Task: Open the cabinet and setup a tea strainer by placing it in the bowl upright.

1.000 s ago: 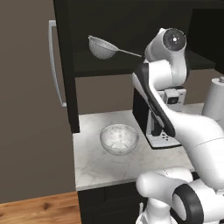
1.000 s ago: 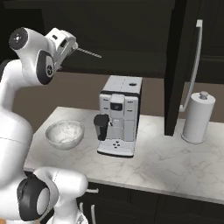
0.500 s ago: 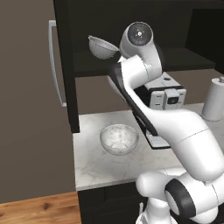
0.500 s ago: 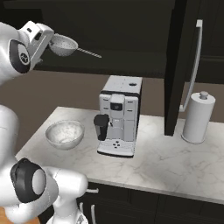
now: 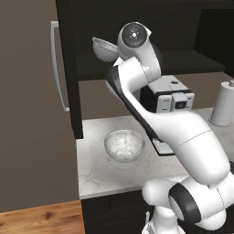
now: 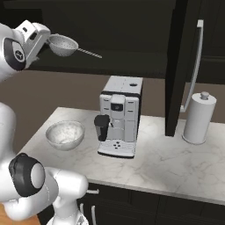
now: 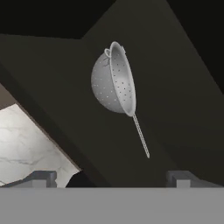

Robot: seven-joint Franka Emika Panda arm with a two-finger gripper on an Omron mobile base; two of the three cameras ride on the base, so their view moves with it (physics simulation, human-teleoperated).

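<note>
Your large black-brown wall cabinet [image 6: 182, 74] stood open, with the small silver wire-mesh tea strainer [image 7: 114, 78] on its shelf above the clear glass bowl [image 5: 124, 145]. Your two-finger gripper [image 7: 111, 177] was spread wide, short of the strainer; a careless close risked knocking it off the shelf.

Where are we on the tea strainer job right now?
Done: the cabinet doors stand open. In hand: the gripper is open and lined up on the tea strainer, which sits on the shelf, not yet grasped. Left: close on the strainer, lift it out, carry it down to the bowl on the counter and set it in upright.
</note>
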